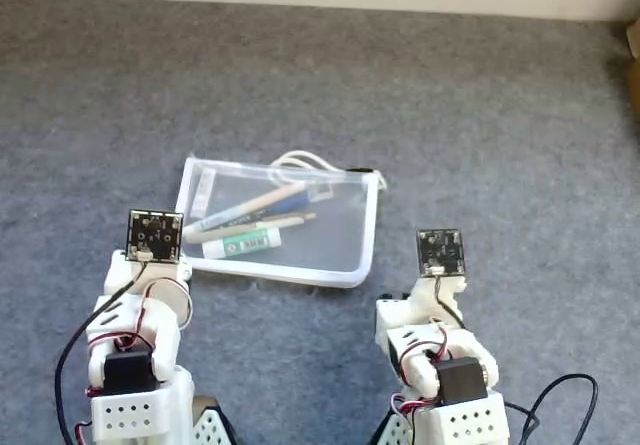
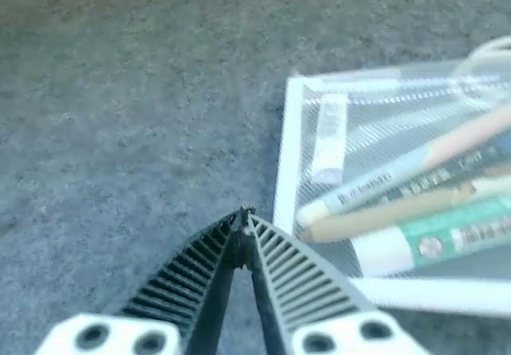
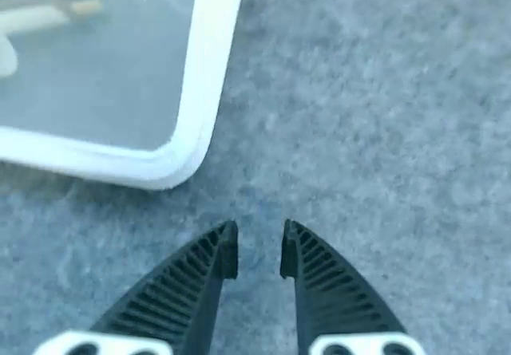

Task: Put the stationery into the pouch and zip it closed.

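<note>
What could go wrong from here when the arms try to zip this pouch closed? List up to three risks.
1. The pouch lies loose on the grey surface, held by neither the left gripper nor the right gripper; pulling the zip might drag it along.
2. The white cord at its far edge could snag a finger.
3. The zip's state cannot be told; if open, the pens could slip out.

Overhead and close wrist views, pouch (image 1: 372, 227) shared
</note>
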Motion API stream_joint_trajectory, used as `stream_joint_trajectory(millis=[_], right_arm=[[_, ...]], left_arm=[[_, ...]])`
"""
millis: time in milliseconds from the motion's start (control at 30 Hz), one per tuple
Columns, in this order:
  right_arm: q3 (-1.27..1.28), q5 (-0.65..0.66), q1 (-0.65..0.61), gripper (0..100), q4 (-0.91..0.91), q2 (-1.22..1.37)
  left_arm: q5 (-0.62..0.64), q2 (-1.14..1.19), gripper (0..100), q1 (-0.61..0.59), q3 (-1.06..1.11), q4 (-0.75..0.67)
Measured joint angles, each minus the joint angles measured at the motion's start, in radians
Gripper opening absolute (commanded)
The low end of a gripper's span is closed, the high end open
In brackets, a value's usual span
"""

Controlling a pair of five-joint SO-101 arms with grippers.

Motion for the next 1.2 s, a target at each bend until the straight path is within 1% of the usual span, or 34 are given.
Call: stream_joint_trajectory(millis=[133,333,467,567,1200], right_arm=[[0.0,0.0,-0.003,9.1,0.014,0.0],[0.0,0.0,-0.005,9.1,0.031,0.0],[0.0,0.0,-0.005,9.1,0.032,0.0],[0.0,0.0,-0.005,9.1,0.032,0.0],[0.0,0.0,0.006,9.1,0.034,0.0]], left_arm=[[0.0,0.0,1,0.044,0.0,0.095],[0.0,0.0,1,0.132,0.0,0.275],[0.0,0.0,1,0.14,0.0,0.361],[0.0,0.0,1,0.143,0.0,0.381],[0.0,0.0,1,0.147,0.0,0.393]])
